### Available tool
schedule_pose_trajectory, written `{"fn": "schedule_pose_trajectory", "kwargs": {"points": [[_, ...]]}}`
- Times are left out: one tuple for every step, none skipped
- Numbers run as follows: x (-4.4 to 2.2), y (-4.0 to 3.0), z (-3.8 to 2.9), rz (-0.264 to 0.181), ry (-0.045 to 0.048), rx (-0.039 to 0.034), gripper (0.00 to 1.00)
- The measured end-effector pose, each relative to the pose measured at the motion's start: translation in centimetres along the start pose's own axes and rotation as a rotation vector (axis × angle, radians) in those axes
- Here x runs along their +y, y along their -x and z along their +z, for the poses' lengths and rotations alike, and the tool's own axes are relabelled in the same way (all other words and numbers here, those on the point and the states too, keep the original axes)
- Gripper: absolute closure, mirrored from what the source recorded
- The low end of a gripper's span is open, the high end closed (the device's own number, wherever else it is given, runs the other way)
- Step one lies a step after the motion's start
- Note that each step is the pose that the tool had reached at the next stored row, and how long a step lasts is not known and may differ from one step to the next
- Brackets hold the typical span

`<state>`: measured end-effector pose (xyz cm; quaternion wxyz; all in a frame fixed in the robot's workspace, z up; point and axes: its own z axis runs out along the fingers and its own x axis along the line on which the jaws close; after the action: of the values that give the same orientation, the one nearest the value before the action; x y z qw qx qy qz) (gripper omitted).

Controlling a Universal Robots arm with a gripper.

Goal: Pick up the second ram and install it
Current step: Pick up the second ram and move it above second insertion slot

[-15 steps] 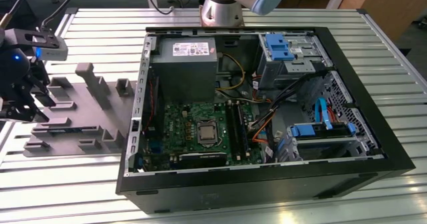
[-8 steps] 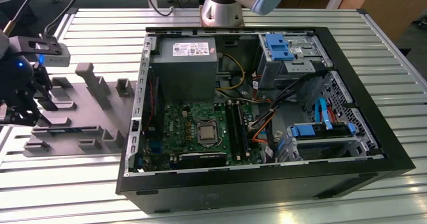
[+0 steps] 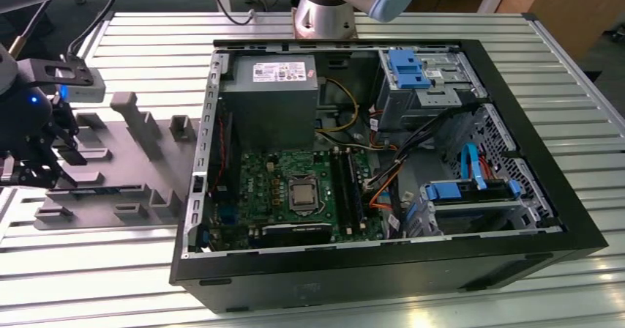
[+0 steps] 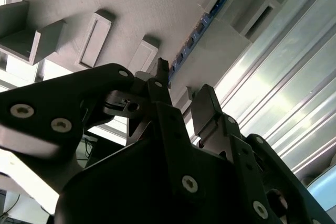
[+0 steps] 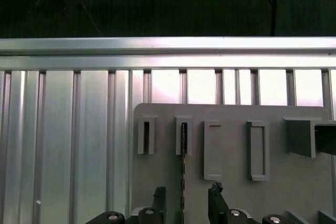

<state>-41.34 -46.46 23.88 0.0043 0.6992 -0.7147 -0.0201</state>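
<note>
open computer case | grey holder beside it | slatted metal table

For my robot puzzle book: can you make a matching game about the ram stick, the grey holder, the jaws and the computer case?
Things:
1 second ram
2 grey holder
3 jaws
4 computer case

Places or states:
A open, one on each side of the ram
B black, side off, motherboard showing
C standing edge-on in the holder
D on the table, to the exterior view's left of the case

Pairs: 1-C, 2-D, 3-A, 4-B
</note>
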Motion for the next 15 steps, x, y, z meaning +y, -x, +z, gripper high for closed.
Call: {"fn": "schedule_pose_trajectory", "kwargs": {"points": [[0.00,0.00,0.02,0.000,-0.0001,-0.0001,0.55],[-0.01,0.00,0.11,0.000,-0.0006,-0.0005,0.55],[-0.01,0.00,0.22,0.000,-0.0004,-0.0003,0.55],[-0.02,-0.01,0.35,0.000,-0.0002,-0.0002,0.55],[-0.02,-0.01,0.51,0.000,-0.0003,-0.0003,0.55],[-0.03,-0.01,0.64,0.000,-0.0002,-0.0002,0.55],[-0.03,-0.01,0.79,0.000,-0.0002,-0.0002,0.55],[-0.03,-0.02,0.94,0.000,-0.0002,-0.0002,0.55],[-0.04,-0.02,1.11,0.000,-0.0002,-0.0002,0.55],[-0.05,-0.03,1.27,0.000,-0.0002,-0.0002,0.55],[-0.05,-0.03,1.42,0.000,-0.0003,-0.0002,0.55],[-0.05,-0.03,1.45,0.000,-0.0002,-0.0001,0.55],[-0.05,-0.03,1.45,0.000,-0.0001,0.0000,0.55],[-0.05,-0.03,1.45,0.000,-0.0001,0.0000,0.55],[-0.05,-0.03,1.45,0.000,-0.0002,-0.0001,0.55]]}}
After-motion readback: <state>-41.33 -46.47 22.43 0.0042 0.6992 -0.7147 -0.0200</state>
